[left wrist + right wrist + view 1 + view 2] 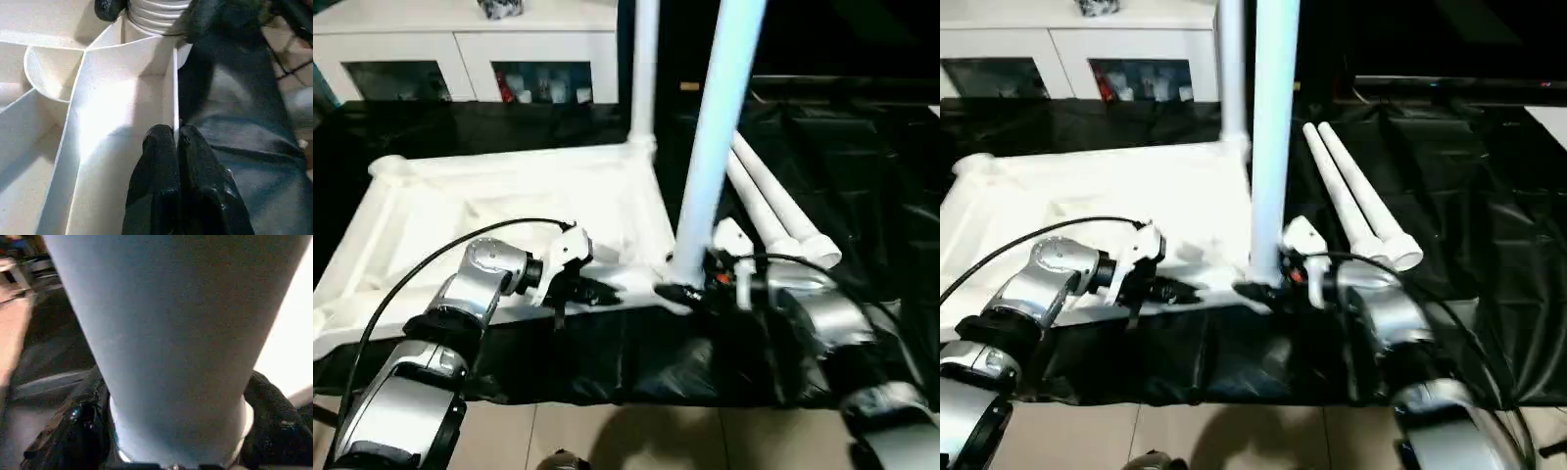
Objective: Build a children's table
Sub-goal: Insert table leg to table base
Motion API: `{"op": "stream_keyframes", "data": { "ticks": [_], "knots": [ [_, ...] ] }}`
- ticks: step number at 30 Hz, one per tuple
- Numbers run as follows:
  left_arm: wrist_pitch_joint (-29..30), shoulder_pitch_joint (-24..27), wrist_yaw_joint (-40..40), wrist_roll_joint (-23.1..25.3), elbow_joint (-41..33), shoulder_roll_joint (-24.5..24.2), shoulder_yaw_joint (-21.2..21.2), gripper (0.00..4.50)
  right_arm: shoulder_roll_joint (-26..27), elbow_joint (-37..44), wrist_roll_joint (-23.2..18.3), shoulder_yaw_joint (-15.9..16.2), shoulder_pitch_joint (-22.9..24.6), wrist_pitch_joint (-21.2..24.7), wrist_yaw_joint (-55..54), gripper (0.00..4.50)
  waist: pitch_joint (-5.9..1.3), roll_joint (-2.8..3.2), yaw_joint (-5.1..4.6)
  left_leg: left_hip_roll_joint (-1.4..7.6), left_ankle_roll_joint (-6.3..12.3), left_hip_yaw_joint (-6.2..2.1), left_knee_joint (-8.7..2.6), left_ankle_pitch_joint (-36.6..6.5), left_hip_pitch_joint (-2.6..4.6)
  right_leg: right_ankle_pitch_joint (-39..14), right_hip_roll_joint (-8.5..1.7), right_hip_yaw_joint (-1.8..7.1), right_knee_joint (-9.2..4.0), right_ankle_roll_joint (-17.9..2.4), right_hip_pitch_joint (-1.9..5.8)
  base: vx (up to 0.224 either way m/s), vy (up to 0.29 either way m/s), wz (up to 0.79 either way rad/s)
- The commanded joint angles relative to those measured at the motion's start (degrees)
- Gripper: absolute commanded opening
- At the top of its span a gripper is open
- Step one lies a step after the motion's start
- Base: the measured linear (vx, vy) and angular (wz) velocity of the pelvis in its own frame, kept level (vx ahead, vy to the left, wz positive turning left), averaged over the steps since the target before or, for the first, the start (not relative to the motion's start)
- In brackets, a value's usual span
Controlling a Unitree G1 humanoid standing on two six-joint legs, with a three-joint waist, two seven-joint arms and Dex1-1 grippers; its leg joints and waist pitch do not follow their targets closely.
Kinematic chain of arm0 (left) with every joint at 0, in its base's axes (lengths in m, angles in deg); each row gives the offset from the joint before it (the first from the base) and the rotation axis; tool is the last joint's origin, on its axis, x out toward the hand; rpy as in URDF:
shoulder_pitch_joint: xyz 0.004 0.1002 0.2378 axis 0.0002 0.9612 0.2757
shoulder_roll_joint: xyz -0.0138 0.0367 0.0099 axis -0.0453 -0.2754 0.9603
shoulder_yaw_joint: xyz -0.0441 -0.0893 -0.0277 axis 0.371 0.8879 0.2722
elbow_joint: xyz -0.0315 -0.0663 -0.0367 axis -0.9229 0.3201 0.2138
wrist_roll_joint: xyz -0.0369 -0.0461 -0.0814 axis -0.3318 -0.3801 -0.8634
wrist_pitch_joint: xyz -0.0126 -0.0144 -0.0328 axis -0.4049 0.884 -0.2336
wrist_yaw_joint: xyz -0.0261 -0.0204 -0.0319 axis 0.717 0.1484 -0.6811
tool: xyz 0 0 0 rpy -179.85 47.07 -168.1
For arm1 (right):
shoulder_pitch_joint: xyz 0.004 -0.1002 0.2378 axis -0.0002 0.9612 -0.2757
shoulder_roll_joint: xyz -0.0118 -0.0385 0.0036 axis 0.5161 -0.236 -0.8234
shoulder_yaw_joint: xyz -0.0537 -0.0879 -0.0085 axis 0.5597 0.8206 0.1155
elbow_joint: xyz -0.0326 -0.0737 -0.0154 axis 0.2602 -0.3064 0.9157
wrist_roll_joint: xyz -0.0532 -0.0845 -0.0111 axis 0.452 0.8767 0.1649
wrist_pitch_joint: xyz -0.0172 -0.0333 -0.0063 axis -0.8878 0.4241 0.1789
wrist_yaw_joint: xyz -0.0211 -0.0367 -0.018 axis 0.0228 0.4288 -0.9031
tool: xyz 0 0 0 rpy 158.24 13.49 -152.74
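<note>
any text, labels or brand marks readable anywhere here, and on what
None can be read. The tabletop, the upright leg held by the right tool, and the two spare legs are plain white. Items behind the cabinet glass doors are too small and blurred to read.

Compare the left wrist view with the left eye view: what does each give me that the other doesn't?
Left wrist view alone: the left gripper has its jaws pinched on the thin near edge wall of the tabletop, and the threaded end of the near leg sits at the corner socket.

Left eye view alone: the far corner leg standing upright, two spare legs lying on the black sheet, and the white cabinet.

Both: the ribbed underside and the leg held by the right gripper.
</note>
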Motion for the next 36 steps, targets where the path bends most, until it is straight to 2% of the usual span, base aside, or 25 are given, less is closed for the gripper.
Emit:
{"op": "stream_keyframes", "data": {
  "ticks": [1, 2, 5, 6, 7, 9, 11, 12, 13, 14, 15, 16, 17, 18, 19, 20, 21, 25, 27, 30, 34, 36],
  "knots": [
    [-1.70, -1.35, -1.57, -1.83, -2.72, 1.57, -0.47, 0.00, 0.82, 2.55, -0.04, 4.31, 0.92, 2.00, 3.97, 2.83, -3.86, 0.06, -0.07, 3.03, 3.13, -1.47, -3.82, -11.44, 0.89, -8.58, -4.62, 2.84, -3.97, -14.44, 2.99, 0.000, 0.000, 0.00],
    [-1.75, -1.36, -1.74, -1.79, -2.66, 1.57, -0.45, 0.00, 0.66, 3.05, -0.03, 4.51, 1.17, 2.34, 4.36, 2.81, -3.86, -0.13, -0.10, 3.02, 2.96, -1.45, -3.81, -11.84, 0.96, -9.58, -4.63, 2.82, -4.12, -14.26, 2.99, 0.000, 0.000, 0.00],
    [-1.95, -1.43, -1.96, -1.66, -2.40, 1.59, -0.38, 0.00, 0.36, 4.30, 0.06, 5.12, 1.86, 3.23, 5.11, 2.79, -3.91, 0.02, 0.03, 3.08, 2.59, -1.49, -3.84, -12.09, 1.09, -10.33, -4.60, 2.85, -4.20, -13.94, 2.92, 0.000, 0.000, 0.00],
    [-1.17, -1.94, 0.70, -1.94, -1.49, 2.42, 0.87, 0.00, 1.59, 4.39, 0.13, 4.48, 2.43, 3.57, 2.42, 2.79, -3.89, 0.23, 0.02, 3.08, 2.46, -1.51, -3.84, -12.17, 1.03, -10.24, -4.61, 2.84, -4.15, -14.00, 2.90, 0.000, 0.000, 0.00],
    [-1.17, -1.94, 0.70, -1.94, -1.49, 2.42, 0.87, 0.00, 1.59, 4.39, 0.13, 4.48, 2.43, 3.57, 2.42, 2.79, -3.92, 0.14, 0.01, 3.07, 2.20, -1.53, -3.88, -12.33, 1.11, -10.27, -4.58, 2.80, -4.20, -14.01, 2.89, 0.000, 0.000, 0.00],
    [-0.33, -2.86, 5.39, -1.97, -0.25, 3.38, 2.33, 0.00, 4.68, 0.47, 1.67, 1.99, 1.20, 2.59, -6.20, 2.78, -3.90, 0.18, -0.04, 3.13, 1.74, -1.53, -3.89, -11.96, 1.04, -9.72, -4.64, 2.84, -4.07, -14.13, 2.77, 0.000, 0.000, 0.00],
    [-0.04, -3.19, 6.95, -1.93, 0.22, 3.68, 2.83, 0.00, 5.67, -0.82, 2.41, 1.15, 0.75, 2.21, -9.22, 2.78, -3.80, 0.09, -0.43, 2.98, 0.57, -1.64, -4.13, -13.48, 1.16, -12.00, -4.64, 2.70, -4.33, -13.82, 2.84, 0.000, 0.000, 0.00],
    [0.64, -3.89, 10.18, -1.65, 1.13, 4.20, 3.61, 0.00, 7.48, -3.85, 3.38, -0.41, -0.43, 1.80, -15.11, 2.78, -3.76, 0.07, -0.75, 2.88, 0.22, -1.69, -4.14, -13.66, 1.07, -13.11, -4.70, 2.75, -4.41, -13.44, 2.99, 0.000, 0.000, 0.00],
    [2.10, -5.31, 16.86, -1.21, 2.83, 5.20, 5.12, 0.00, 10.76, -9.59, 4.30, -3.15, -2.91, 1.19, -25.41, 2.78, -3.73, 0.36, -1.11, 2.87, -0.31, -1.65, -4.11, -13.67, 1.08, -13.18, -4.73, 2.86, -4.27, -13.55, 2.62, 0.000, 0.000, 0.00],
    [2.10, -5.31, 16.86, -1.21, 2.83, 5.20, 5.12, 0.00, 10.76, -9.59, 4.30, -3.15, -2.91, 1.19, -25.41, 2.77, -3.48, 0.30, -1.96, 2.57, -1.62, -1.90, -4.34, -15.72, 1.27, -16.76, -4.78, 2.73, -4.71, -13.27, 2.58, 0.000, 0.000, 0.00],
    [2.43, -5.65, 18.44, -1.13, 3.25, 5.40, 5.47, 0.00, 11.55, -10.96, 4.47, -3.76, -3.53, 1.06, -27.80, 2.77, -3.61, 0.08, -2.05, 2.44, -1.57, -1.84, -4.16, -15.65, 1.43, -18.42, -4.83, 2.76, -5.02, -12.40, 2.77, 0.000, 0.000, 0.00],
    [2.55, -5.99, 21.18, -0.96, 3.61, 5.74, 5.98, 0.00, 12.90, -13.15, 4.29, -4.89, -4.60, 0.97, -31.77, 2.77, -3.61, 0.08, -2.05, 2.44, -1.57, -1.84, -4.16, -15.65, 1.43, -18.42, -4.83, 2.76, -5.02, -12.40, 2.77, 0.000, 0.000, 0.00],
    [2.48, -6.27, 24.51, -0.53, 3.89, 6.12, 6.41, 0.00, 14.49, -15.62, 4.05, -6.23, -5.88, 0.89, -36.41, 2.77, -3.74, 0.49, -2.23, 2.58, -0.98, -1.82, -4.17, -14.36, 1.26, -15.39, -4.59, 2.89, -4.86, -12.47, 2.77, 0.000, 0.000, 0.00],
    [3.21, -6.14, 31.21, -0.24, 3.69, 7.59, 7.61, 0.00, 17.66, -20.70, 4.28, -8.51, -8.48, -0.31, -46.14, 2.77, -3.87, 0.40, -2.32, 2.64, -0.96, -1.78, -4.11, -13.70, 1.23, -13.72, -4.66, 2.95, -4.61, -12.79, 2.77, 0.000, 0.000, 0.00],
    [3.42, -6.05, 32.41, -0.24, 3.59, 7.92, 7.83, 0.00, 18.27, -21.65, 4.49, -8.93, -8.96, -0.68, -47.95, 2.77, -3.95, 0.33, -2.74, 2.49, -1.12, -1.81, -4.11, -12.54, 1.12, -11.76, -4.63, 2.91, -4.29, -13.61, 2.77, 0.000, 0.000, 0.00],
    [3.42, -6.05, 32.41, -0.24, 3.59, 7.92, 7.83, 0.00, 18.27, -21.65, 4.49, -8.93, -8.96, -0.68, -47.95, 2.77, -4.00, 0.46, -2.65, 2.36, -0.60, -1.66, -3.95, -11.66, 1.19, -10.61, -4.49, 2.81, -4.35, -13.64, 2.82, 0.000, 0.000, 0.00],
    [3.42, -5.59, 33.46, -0.26, 2.99, 8.57, 7.94, 0.00, 18.95, -22.56, 4.62, -9.14, -9.40, -1.53, -49.17, 2.77, -4.10, 0.12, -2.53, 2.37, 0.54, -1.52, -3.79, -9.97, 0.98, -7.92, -4.48, 2.90, -3.98, -14.01, 3.04, 0.000, 0.000, 0.00],
    [2.24, -3.67, 34.02, 0.36, 1.42, 10.63, 6.87, 0.00, 21.04, -25.36, 5.90, -8.97, -10.79, -6.81, -48.25, 2.77, -4.21, -0.15, -2.78, 2.31, 3.35, -1.42, -3.52, -7.64, 0.49, -3.72, -4.52, 2.76, -3.56, -14.55, 3.36, 0.000, 0.000, 0.00],
    [1.53, -3.24, 34.02, 0.74, 1.19, 10.68, 6.28, 0.00, 21.33, -26.27, 6.32, -8.83, -11.29, -8.62, -48.15, 3.33, -4.12, 0.02, -2.89, 2.39, 4.28, -1.36, -3.48, -8.02, 0.63, -4.86, -4.56, 2.71, -3.77, -14.90, 3.22, 0.000, 0.000, 0.00],
    [1.15, -3.07, 34.59, 0.80, 1.38, 10.58, 6.21, 0.00, 21.68, -27.76, 5.91, -9.67, -12.00, -10.88, -48.15, 3.47, -4.09, 0.32, -2.66, 2.66, 3.81, -1.33, -3.55, -9.19, 0.99, -6.66, -4.57, 2.80, -3.98, -15.20, 2.98, 0.000, 0.000, 0.00],
    [0.75, -2.77, 34.32, 0.87, 1.35, 10.09, 5.84, 0.00, 21.29, -28.47, 6.23, -9.74, -12.08, -12.22, -48.64, 3.81, -4.09, 0.37, -2.44, 2.74, 3.46, -1.38, -3.65, -9.25, 0.92, -5.32, -4.49, 2.81, -3.66, -14.98, 2.98, 0.000, 0.000, 0.00],
    [0.49, -2.52, 33.57, 0.91, 1.17, 9.58, 5.56, 0.00, 20.91, -28.55, 5.60, -10.53, -11.92, -13.12, -48.06, 3.81, -4.09, 0.31, -2.28, 2.61, 3.49, -1.38, -3.60, -9.02, 0.81, -5.13, -4.58, 2.84, -3.61, -14.90, 3.18, 0.000, 0.000, 0.00]
  ]
}}
